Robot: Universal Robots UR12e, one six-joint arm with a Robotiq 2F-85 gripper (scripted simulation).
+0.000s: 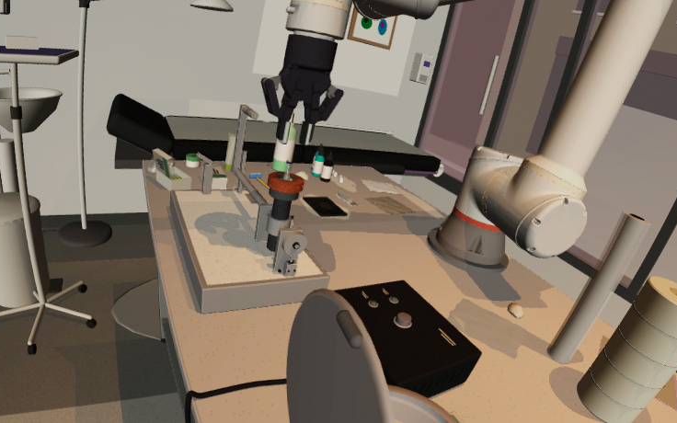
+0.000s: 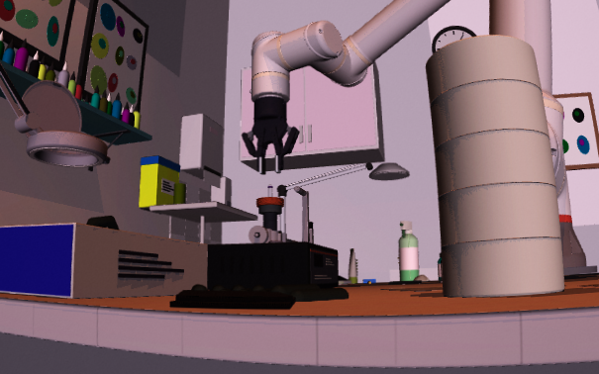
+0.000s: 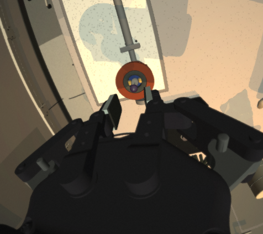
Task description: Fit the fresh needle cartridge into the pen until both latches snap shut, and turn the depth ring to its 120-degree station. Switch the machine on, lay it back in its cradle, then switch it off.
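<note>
The tattoo pen point(image 1: 281, 210) stands upright in its clamp on the grey tray, its orange depth ring point(image 1: 285, 183) at the top. The wrist camera looks straight down into the ring point(image 3: 134, 80), where the cartridge's end shows in the bore. My gripper point(image 1: 295, 132) hangs above the pen with its fingers partly open and empty point(image 3: 129, 103); from the second side camera it point(image 2: 270, 168) is well clear of the ring point(image 2: 270, 201). A green and white bottle point(image 1: 285, 144) stands behind the gripper in the side camera.
The black power box point(image 1: 409, 336) with its round button sits at the table's near end. A grey tray point(image 1: 241, 252) holds the clamp and a slanted rod. Small ink bottles point(image 1: 321, 165) and a dark pad point(image 1: 325, 206) lie behind. Paper rolls point(image 1: 641, 347) stand at right.
</note>
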